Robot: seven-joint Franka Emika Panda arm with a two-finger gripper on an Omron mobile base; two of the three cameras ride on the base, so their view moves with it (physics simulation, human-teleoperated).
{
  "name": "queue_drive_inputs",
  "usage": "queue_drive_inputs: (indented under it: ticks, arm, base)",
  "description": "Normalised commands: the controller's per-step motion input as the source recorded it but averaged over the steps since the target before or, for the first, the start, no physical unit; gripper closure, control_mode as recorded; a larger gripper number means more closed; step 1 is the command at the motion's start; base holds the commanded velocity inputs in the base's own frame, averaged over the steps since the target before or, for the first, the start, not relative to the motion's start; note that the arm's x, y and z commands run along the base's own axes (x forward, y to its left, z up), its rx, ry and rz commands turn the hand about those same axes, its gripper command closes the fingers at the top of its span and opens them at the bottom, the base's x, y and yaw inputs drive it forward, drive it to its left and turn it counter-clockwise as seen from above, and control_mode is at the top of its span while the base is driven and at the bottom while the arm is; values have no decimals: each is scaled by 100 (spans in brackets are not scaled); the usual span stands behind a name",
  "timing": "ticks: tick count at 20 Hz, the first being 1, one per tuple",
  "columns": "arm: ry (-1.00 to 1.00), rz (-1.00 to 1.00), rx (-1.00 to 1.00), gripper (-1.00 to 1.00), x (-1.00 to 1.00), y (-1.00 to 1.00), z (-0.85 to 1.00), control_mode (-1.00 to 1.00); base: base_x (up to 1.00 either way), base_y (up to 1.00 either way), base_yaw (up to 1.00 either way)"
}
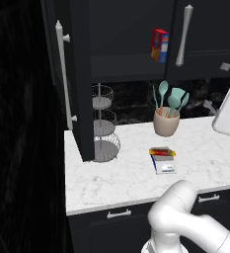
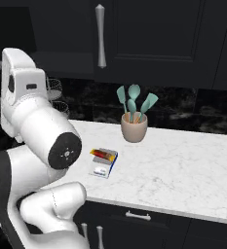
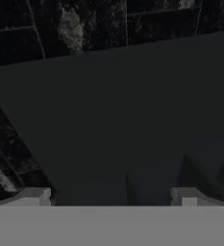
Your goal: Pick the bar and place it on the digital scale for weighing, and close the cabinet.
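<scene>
Bar [image 1: 162, 152] rests on the digital scale [image 1: 164, 164] mid-bench, claw [image 3: 111, 194] wide open and empty facing the open cabinet [image 1: 82, 74].

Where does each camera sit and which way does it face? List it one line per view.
Left base view: behind the arm's left, facing the white marble counter; white arm at lower right; open near-black cabinet door, tiered wire basket.
Right base view: behind the arm's right, facing the counter; white arm at left.
Hand view: along the open gripper, close to a dark flat panel.
Shared by both base views: red-orange bar on the small flat digital scale, beige utensil pot.
</scene>
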Motion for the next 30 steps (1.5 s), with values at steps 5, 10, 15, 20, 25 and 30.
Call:
queue_drive_inputs:
  ticks: [5, 10, 15, 20, 25, 30]
  arm:
    - [21, 41, -1, -100, -100, 48, -39, -100]
    - [3, 29, -13, -100, -86, 80, -11, -100]
    - [-16, 6, -17, -100, -4, 80, -19, -100]
    - [-19, 0, -13, -100, 15, 50, -32, -100]
    - [-17, 0, -18, -100, 1, 60, -36, -100]
    - [-1, 0, -1, -100, 0, 34, -11, -100]
  base:
    - [0, 0, 0]
    - [0, 0, 0]
    - [0, 0, 0]
    - [0, 0, 0]
    - [0, 0, 0]
    - [0, 0, 0]
